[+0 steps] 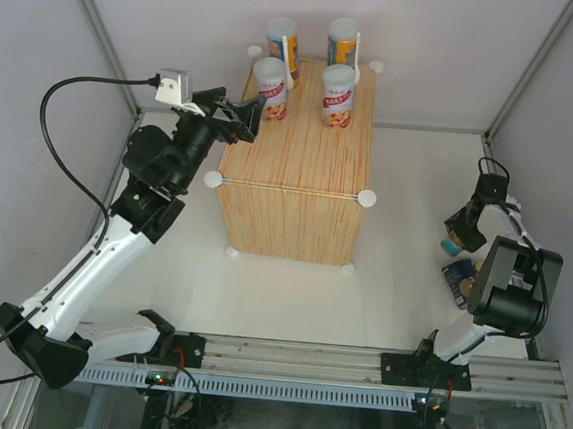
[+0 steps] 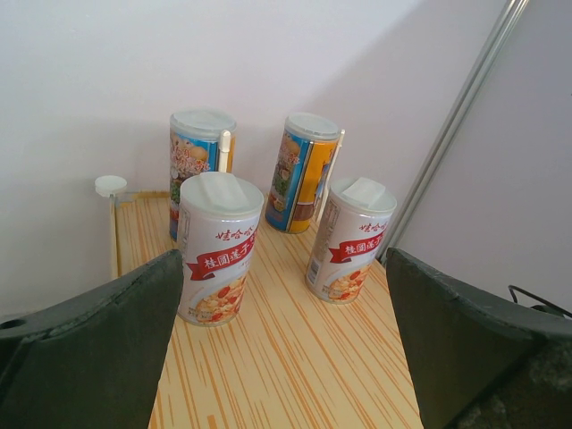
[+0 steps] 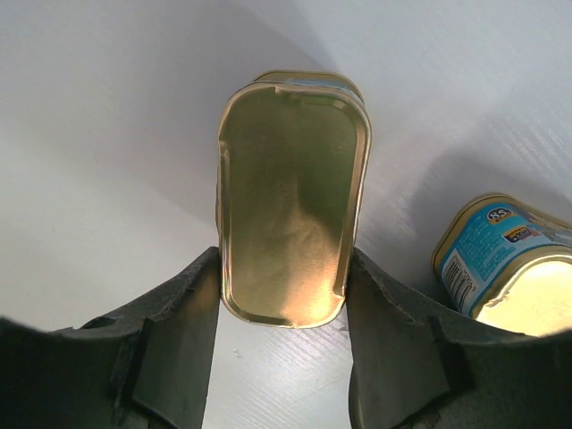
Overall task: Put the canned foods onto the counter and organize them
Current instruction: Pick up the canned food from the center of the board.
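Observation:
On the counter (image 1: 296,165), a wood-grain box, two tall blue-orange cylinders (image 1: 283,42) (image 1: 343,41) stand at the back, with two white-red cans (image 1: 269,88) (image 1: 338,95) in front of them. My left gripper (image 1: 237,120) hovers open over the counter's left edge, just short of the left white-red can (image 2: 217,246), with nothing between its fingers. Low at the right wall, my right gripper (image 3: 281,304) is shut on a flat gold tin (image 3: 290,197), with both fingers pressed to its long sides. A second gold-blue tin (image 3: 500,259) lies just to its right.
White round knobs (image 1: 367,198) mark the counter's corners. Grey walls and metal frame posts (image 2: 456,116) close in the white table. The right arm's tins (image 1: 456,280) lie close to the right wall.

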Controlling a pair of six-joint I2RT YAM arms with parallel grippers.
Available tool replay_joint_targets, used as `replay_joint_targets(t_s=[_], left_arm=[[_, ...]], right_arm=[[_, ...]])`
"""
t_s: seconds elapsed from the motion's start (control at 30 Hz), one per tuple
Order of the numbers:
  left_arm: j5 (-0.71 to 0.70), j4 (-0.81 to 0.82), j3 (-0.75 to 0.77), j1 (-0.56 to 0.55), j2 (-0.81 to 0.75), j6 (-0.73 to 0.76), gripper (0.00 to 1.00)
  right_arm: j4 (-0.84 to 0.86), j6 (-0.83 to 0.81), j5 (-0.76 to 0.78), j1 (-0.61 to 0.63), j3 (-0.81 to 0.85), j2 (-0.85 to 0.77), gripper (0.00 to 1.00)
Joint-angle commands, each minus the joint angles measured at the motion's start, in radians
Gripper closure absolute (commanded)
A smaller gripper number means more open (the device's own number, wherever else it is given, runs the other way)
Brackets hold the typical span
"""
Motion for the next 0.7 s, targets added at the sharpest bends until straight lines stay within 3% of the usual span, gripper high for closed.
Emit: replay_joint_targets(t_s=[0.0, 0.67], left_arm=[[0.000, 0.026, -0.017, 0.006, -0.018, 0.013, 0.02], [0.031, -0.018, 0.031, 0.005, -0.007, -0.039, 0.02]], right_arm=[[0.029, -0.002, -0.027, -0.004, 0.019, -0.035, 1.00], [0.052, 0.019, -0.163, 0.013, 0.022, -0.201, 1.00]])
